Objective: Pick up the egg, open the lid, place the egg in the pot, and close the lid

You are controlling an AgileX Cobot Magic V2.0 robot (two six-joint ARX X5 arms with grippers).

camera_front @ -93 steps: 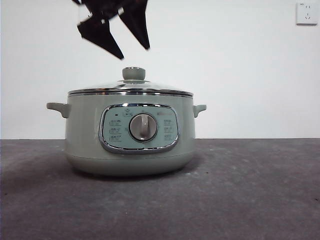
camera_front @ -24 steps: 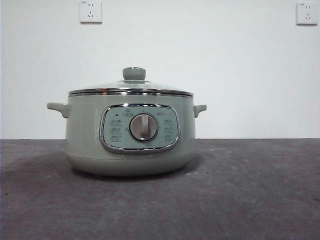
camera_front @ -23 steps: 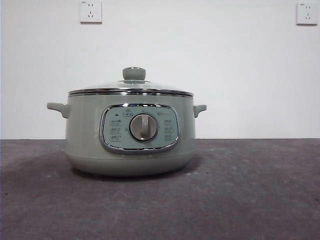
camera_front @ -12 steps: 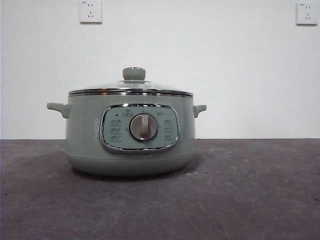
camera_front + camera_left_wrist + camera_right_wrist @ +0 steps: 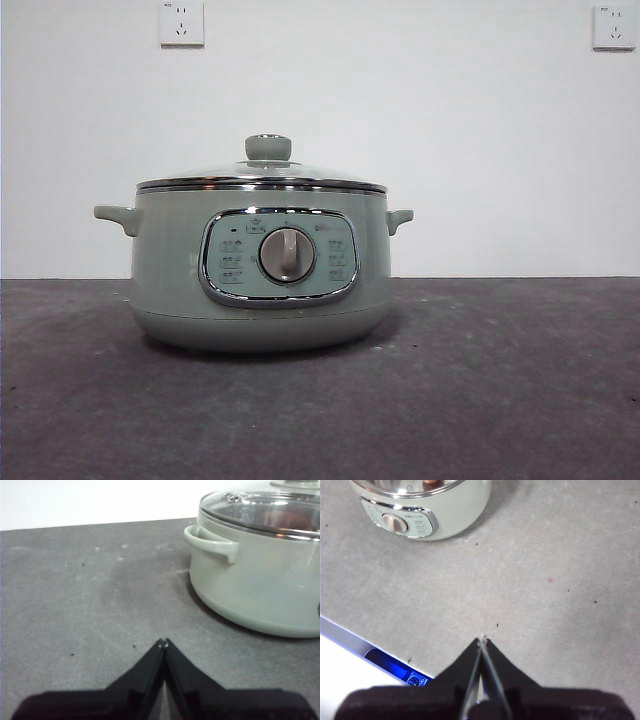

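The pale green pot stands left of centre on the table, with the glass lid seated on it and its green knob on top. No arm shows in the front view. My left gripper is shut and empty, low over the table beside the pot and its side handle. My right gripper is also shut and empty, high above the table, well away from the pot's dial side. A small reddish-brown shape, apparently the egg, shows through the lid.
The dark grey table stretches around the pot. Two wall sockets sit on the white wall behind. The table's near edge with a blue-lit device lies under the right wrist.
The open gripper that hung just above the lid knob 3.8 s ago has left the front view. Over the last second nothing has moved.
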